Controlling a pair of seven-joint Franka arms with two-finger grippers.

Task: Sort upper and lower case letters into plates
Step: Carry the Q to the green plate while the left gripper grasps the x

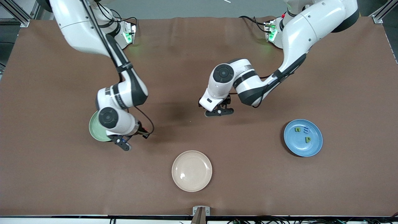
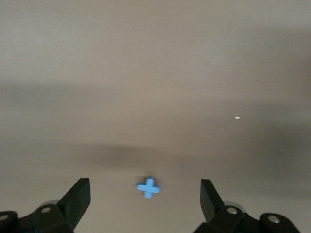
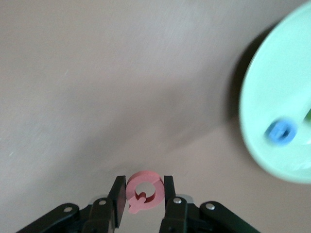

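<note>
Right claw (image 3: 141, 200) pinching pink Q (image 3: 144, 191) beside mint plate (image 3: 272, 121) for drop-off; left claw (image 2: 146, 199) spread wide over blue x (image 2: 148, 187)

A small blue x-shaped letter (image 2: 148, 187) lies flat on the brown surface (image 2: 155, 73), between the two dark fingers (image 2: 77, 199) of the left gripper (image 2: 146, 196), which stand wide apart with the letter touching neither. Out ahead of the fingers, a tiny pale speck (image 2: 237, 118) sits on the surface.
</note>
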